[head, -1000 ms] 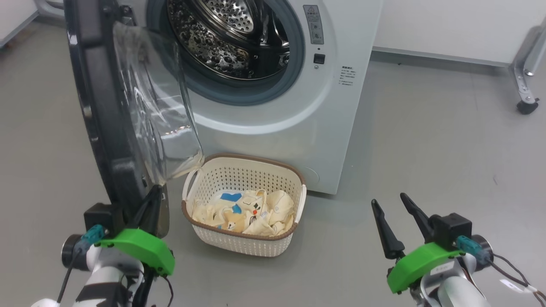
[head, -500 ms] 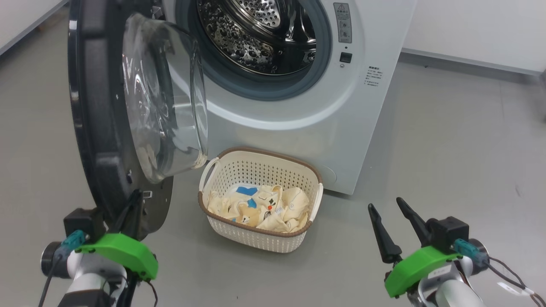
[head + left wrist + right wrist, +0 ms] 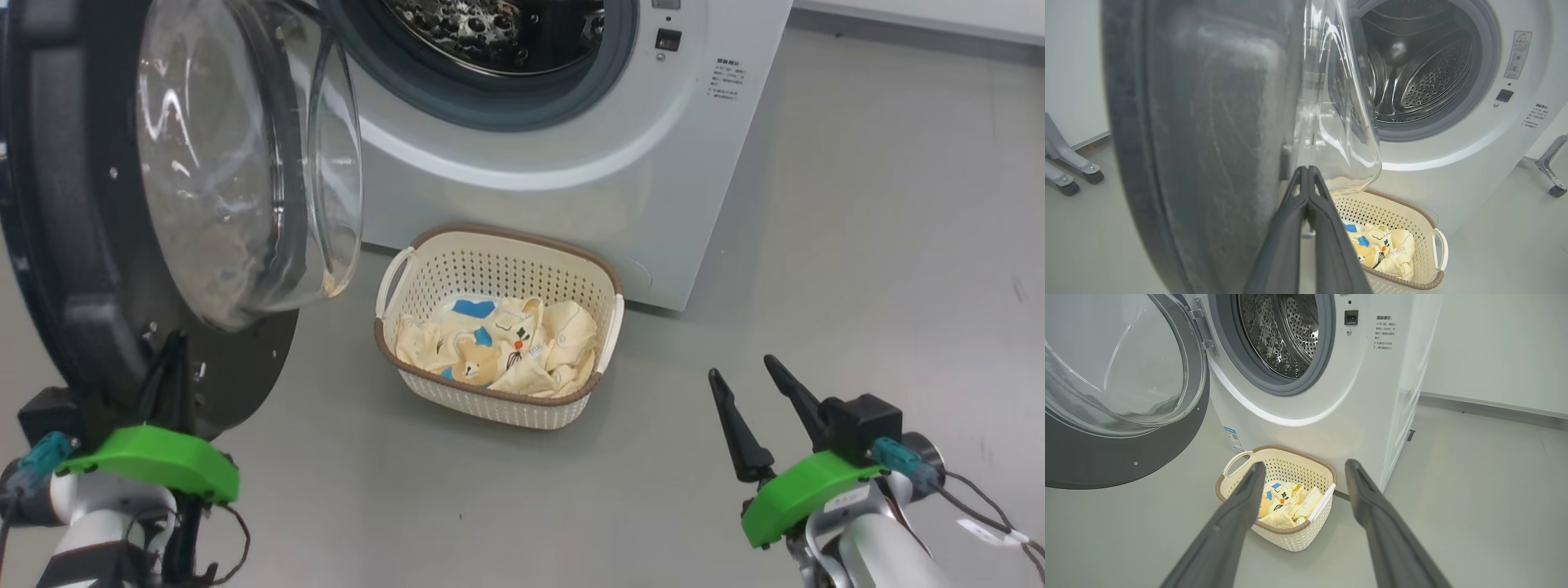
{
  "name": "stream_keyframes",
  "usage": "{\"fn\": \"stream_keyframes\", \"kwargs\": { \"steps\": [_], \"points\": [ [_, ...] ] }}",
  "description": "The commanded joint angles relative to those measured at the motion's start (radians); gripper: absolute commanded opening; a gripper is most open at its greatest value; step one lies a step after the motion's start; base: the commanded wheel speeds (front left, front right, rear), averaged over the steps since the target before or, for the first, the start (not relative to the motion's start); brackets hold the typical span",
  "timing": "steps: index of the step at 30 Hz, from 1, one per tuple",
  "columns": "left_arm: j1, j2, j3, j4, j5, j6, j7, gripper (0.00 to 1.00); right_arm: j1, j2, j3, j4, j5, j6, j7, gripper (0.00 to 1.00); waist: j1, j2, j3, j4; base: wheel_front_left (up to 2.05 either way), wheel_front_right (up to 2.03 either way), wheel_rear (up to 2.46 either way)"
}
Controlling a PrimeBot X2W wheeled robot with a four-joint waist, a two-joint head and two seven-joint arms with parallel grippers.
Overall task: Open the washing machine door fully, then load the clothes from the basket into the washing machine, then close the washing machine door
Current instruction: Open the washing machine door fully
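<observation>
The washing machine (image 3: 571, 188) stands with its steel drum (image 3: 1425, 77) exposed. The washing machine door (image 3: 73, 204), a black rim around a clear domed window (image 3: 245, 163), is swung out to the left. My left gripper (image 3: 174, 336) is shut on nothing, its tips at the lower inner face of the door (image 3: 1208, 122). The cream basket (image 3: 490, 404) sits on the floor before the machine, holding the pale yellow clothes (image 3: 498, 351). My right gripper (image 3: 741, 365) hangs open to the right of the basket; from its wrist, the right gripper (image 3: 1305, 462) frames the basket (image 3: 1290, 539).
Grey floor (image 3: 857, 245) stretches to the right of the machine. Metal legs on castors stand at the far left (image 3: 1069, 163) and the far right (image 3: 1551, 167). A white wall with a skirting strip (image 3: 1494, 404) runs behind.
The head camera has tilted down and moved closer. The door has swung wider open to the left, with my shut left gripper moving left along it. The right gripper stays open and has moved down a little.
</observation>
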Motion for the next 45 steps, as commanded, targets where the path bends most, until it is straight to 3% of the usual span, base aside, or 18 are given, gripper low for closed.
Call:
{"fn": "stream_keyframes", "kwargs": {
  "steps": [1, 23, 35, 45],
  "points": [
    [-0.042, 0.051, 0.065, -0.044, -0.016, 0.015, -0.016, 0.00, -0.060, 0.002, 0.003, -0.032, -0.015, 0.000, -0.010, 1.00, 0.0000, 0.0000, 0.048, -0.006, 0.00, 0.00, 0.00],
    [-0.062, 0.161, 0.296, -0.062, -0.152, 0.060, -0.077, 0.00, -0.159, -0.027, -0.015, -0.035, -0.090, 0.000, -0.010, 1.00, 0.0000, 0.0000, 0.274, 0.002, 0.00, 0.00, 0.00],
    [-0.184, 0.238, 0.390, 0.136, -0.239, 0.001, -0.121, 0.00, -0.167, -0.088, -0.030, -0.057, -0.119, 0.000, 0.015, 1.00, 0.0000, 0.0000, 0.368, 0.047, 0.00, 0.00, 0.00],
    [-0.337, 0.287, 0.381, 0.347, -0.233, -0.059, -0.153, 0.00, -0.142, -0.144, -0.056, -0.161, -0.138, 0.000, 0.084, 1.00, 0.0000, 0.0000, 0.452, 0.065, 0.00, 0.00, 0.00]
  ]
}}
